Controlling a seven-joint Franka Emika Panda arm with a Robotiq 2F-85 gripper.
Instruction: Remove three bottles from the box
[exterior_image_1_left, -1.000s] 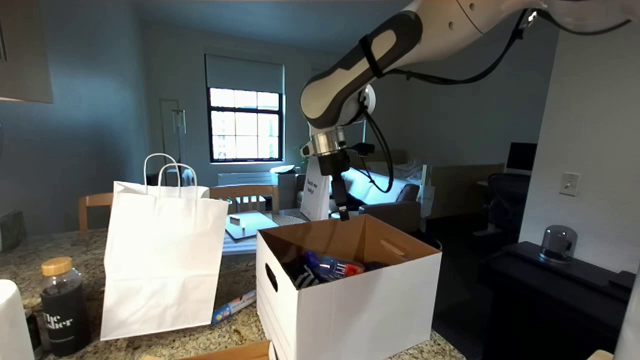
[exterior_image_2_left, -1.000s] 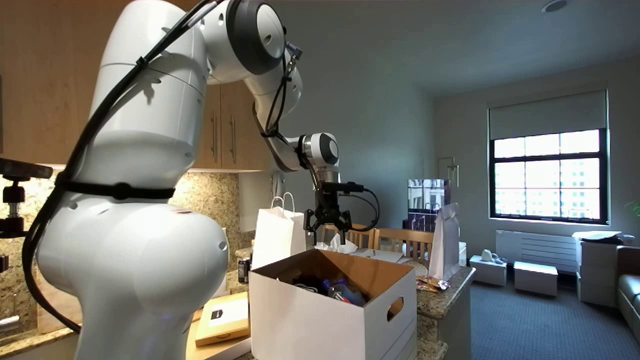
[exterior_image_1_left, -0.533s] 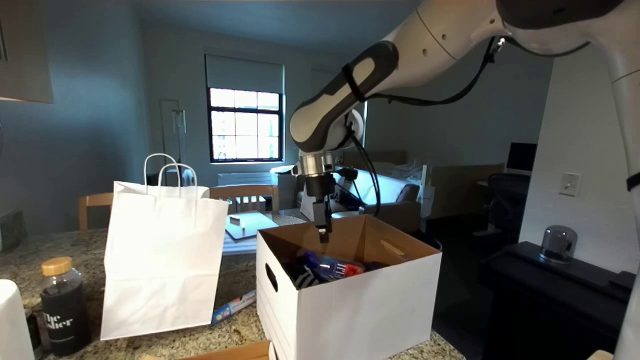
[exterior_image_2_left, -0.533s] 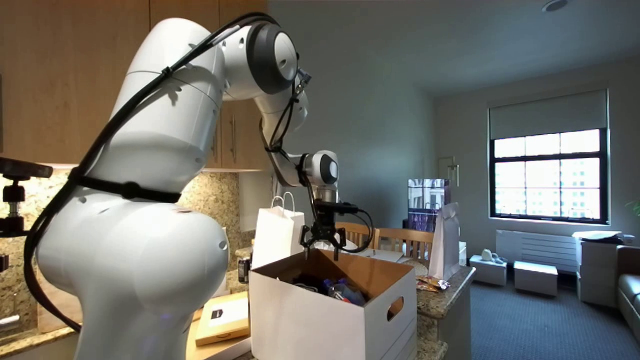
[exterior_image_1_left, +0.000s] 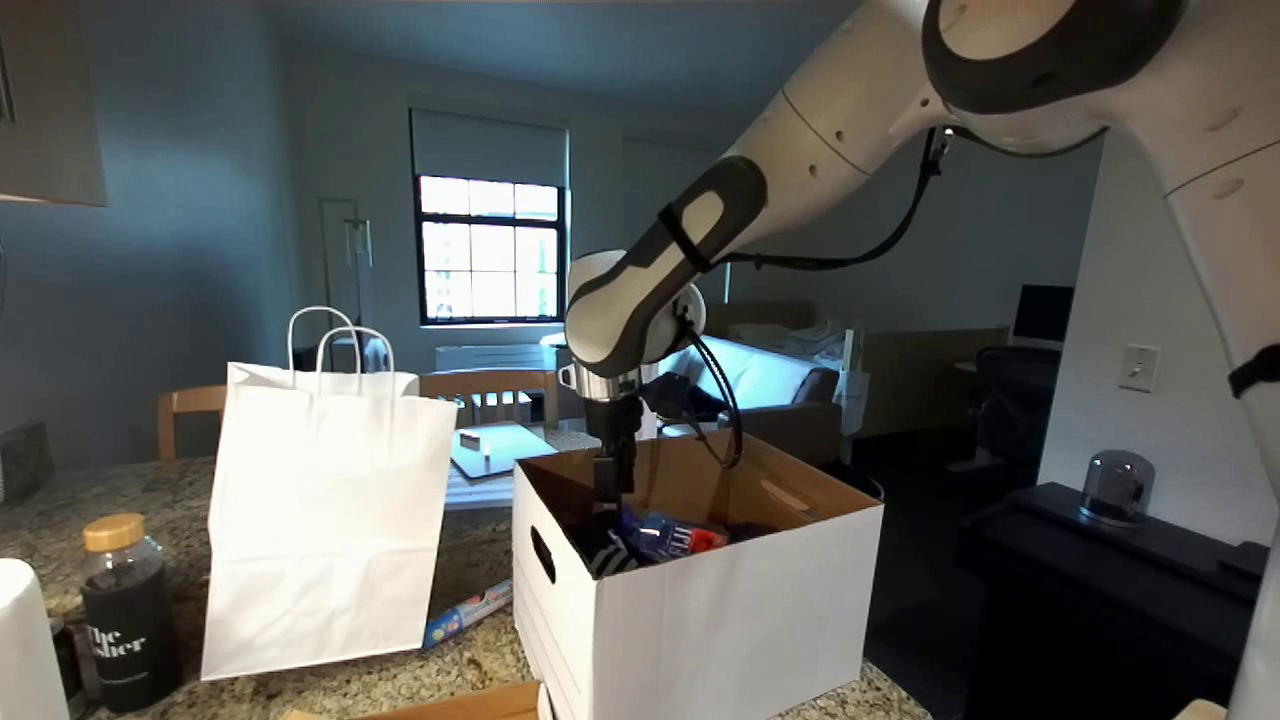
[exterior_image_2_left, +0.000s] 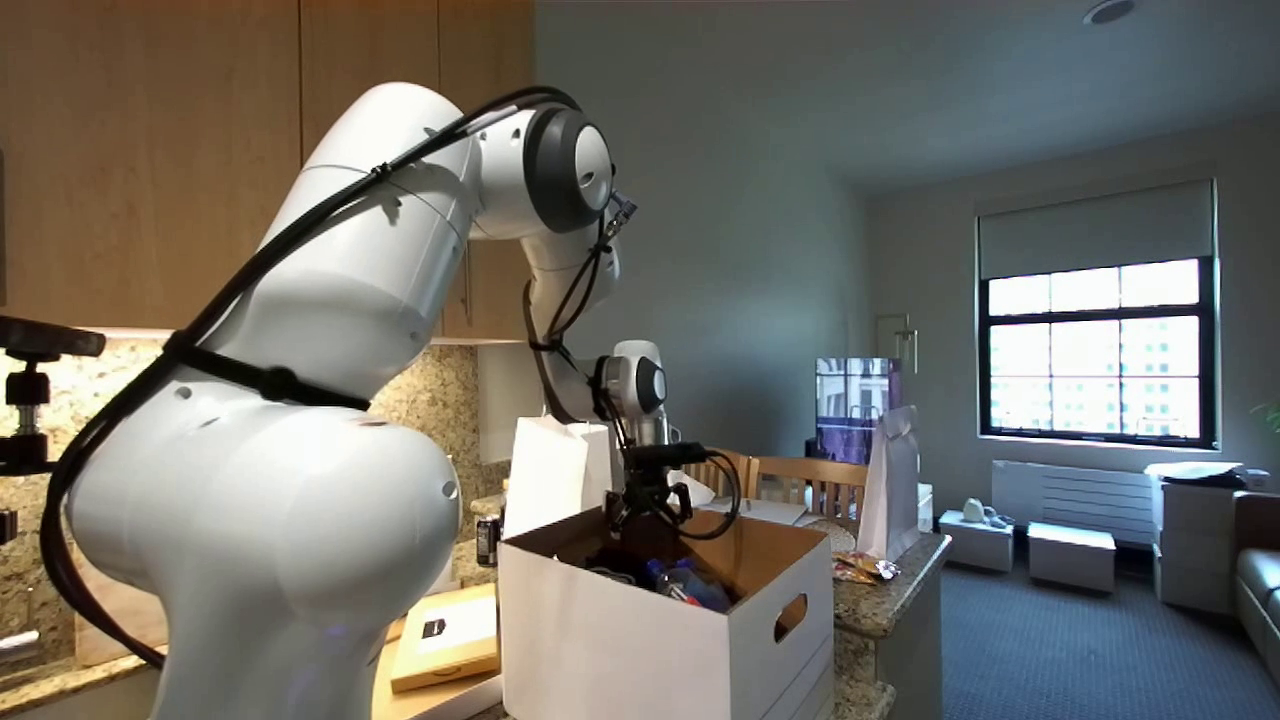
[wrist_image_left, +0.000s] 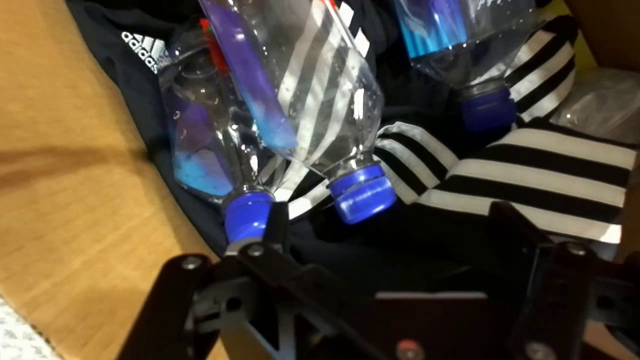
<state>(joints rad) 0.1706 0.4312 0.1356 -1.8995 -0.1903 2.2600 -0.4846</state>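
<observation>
The white box (exterior_image_1_left: 730, 630) with brown inside stands open on the counter; it also shows in an exterior view (exterior_image_2_left: 620, 640). In the wrist view, three clear bottles with blue caps lie in it: a left bottle (wrist_image_left: 200, 125), a middle bottle (wrist_image_left: 345, 105) and a right bottle (wrist_image_left: 450, 35). A blue and red bottle (exterior_image_1_left: 665, 535) shows in an exterior view. My gripper (wrist_image_left: 390, 217) is open, pointing down into the box, nothing held. Its left finger overlaps the left bottle's cap in view; the middle cap is just ahead, between the fingers. Fingertips are hidden in an exterior view (exterior_image_2_left: 645, 510).
Dark clothing with white stripes (wrist_image_left: 540, 175) lies under the bottles. The box wall (wrist_image_left: 75, 175) is close on the gripper's left. A white paper bag (exterior_image_1_left: 330, 540) and a capped dark bottle (exterior_image_1_left: 128, 620) stand on the counter beside the box. A flat carton (exterior_image_2_left: 450, 640) lies near the arm's base.
My gripper has moved down from above the box to inside its opening, shifting left in an exterior view. It has stayed open. The box and bottles have not moved.
</observation>
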